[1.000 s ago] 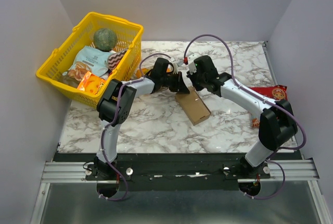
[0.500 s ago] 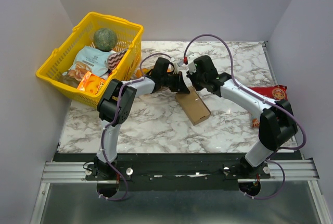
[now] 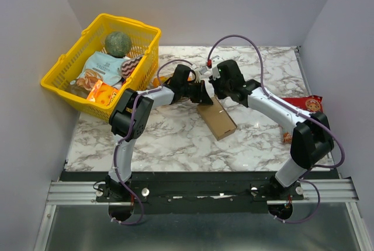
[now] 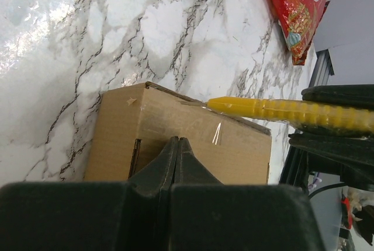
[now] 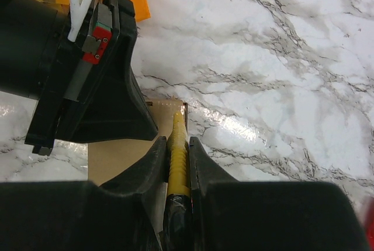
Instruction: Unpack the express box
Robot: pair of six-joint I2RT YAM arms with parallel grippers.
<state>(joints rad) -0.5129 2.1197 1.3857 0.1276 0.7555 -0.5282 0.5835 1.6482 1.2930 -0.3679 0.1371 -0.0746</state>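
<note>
marble table [image 3: 175, 140] | express box [image 3: 217, 119] | wrist-only: yellow tool [image 5: 177, 149] in right end effector [image 5: 176, 140]

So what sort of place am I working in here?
Probably a staged test cell rather than a real packing room: a marble-pattern table boxed in by plain grey walls, a metal mounting rail at its near edge, and a yellow basket of groceries.
</note>
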